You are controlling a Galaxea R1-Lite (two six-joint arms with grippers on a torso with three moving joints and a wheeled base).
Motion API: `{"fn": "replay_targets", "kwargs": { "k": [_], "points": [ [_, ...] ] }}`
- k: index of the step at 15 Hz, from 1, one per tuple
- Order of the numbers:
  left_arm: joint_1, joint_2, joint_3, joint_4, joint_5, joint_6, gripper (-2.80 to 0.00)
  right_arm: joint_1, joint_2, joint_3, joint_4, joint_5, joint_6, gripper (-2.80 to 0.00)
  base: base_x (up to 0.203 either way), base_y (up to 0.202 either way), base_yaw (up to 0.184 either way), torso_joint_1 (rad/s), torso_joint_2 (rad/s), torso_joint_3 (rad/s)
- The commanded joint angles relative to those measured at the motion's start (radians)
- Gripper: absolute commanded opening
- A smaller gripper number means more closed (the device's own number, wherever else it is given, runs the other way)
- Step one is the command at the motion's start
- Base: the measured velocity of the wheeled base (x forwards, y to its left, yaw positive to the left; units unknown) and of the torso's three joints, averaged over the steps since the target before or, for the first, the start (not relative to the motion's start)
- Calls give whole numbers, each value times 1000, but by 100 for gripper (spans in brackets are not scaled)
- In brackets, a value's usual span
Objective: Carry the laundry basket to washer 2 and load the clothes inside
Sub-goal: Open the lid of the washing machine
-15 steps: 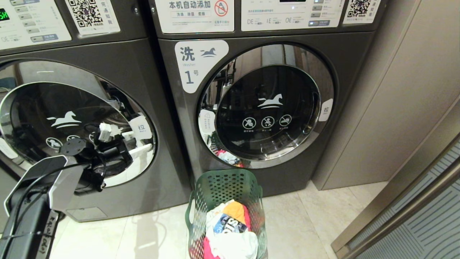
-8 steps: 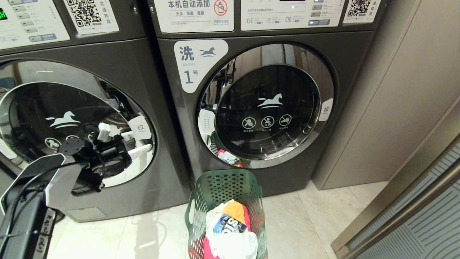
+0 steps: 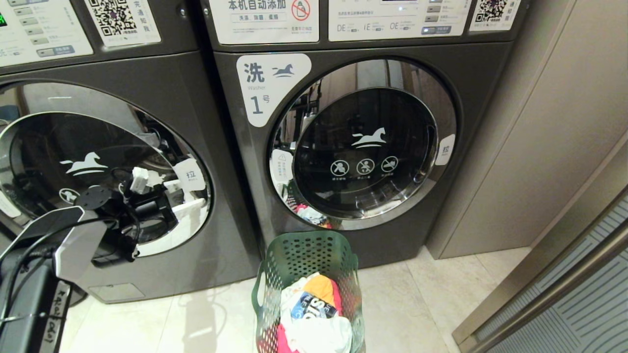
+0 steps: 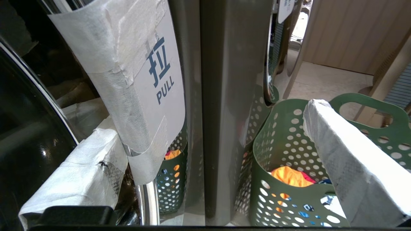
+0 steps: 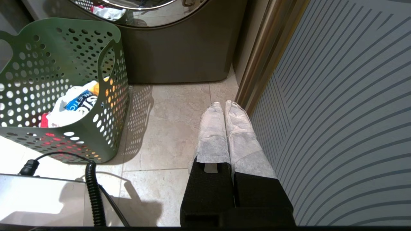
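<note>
The green laundry basket (image 3: 274, 255) stands on the floor before the washer marked 1, with the clothes (image 3: 314, 309) piled inside it. Washer 2 (image 3: 196, 98) is the machine to its left, door shut, number label out of view. My left gripper (image 3: 180, 196) is open at that door's right edge. In the left wrist view (image 4: 221, 144) its white-wrapped fingers (image 4: 80, 170) stand wide apart, the taped PULL tab (image 4: 144, 80) close beside one of them. The basket (image 4: 282, 138) and clothes (image 4: 290, 176) show beyond. My right gripper (image 5: 221, 104) hangs shut above the floor, right of the basket (image 5: 64, 48).
Washer 1 (image 3: 363, 147) has its round door shut and mirrors the basket. A beige wall panel (image 3: 539, 122) and a striped panel (image 5: 337, 112) close off the right side. A black cable (image 5: 93, 192) lies near the base.
My left arm's grey elbow cover has risen a little and drawn back to the left. The left gripper's fingers stay at the door's pull tab. Basket and right gripper have not moved.
</note>
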Motion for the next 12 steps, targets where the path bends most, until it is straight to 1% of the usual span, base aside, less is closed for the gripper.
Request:
{"fn": "replay_targets", "kwargs": {
  "k": [1,5,9,12],
  "points": [
    [1,-25,35,-11,-21,3,0,0,1,0,0,0,-1,-280,0,0,0,0,0,0],
    [2,-76,147,-11,-25,43,0,0,1,0,2,0,-1,-280,0,0,0,0,0,0],
    [10,-79,155,-11,-25,51,0,0,1,0,2,0,-1,-280,0,0,0,0,0,0],
    [61,-71,150,-11,-25,48,0,0,1,0,1,0,-1,-280,0,0,0,0,0,0]
  ]
}}
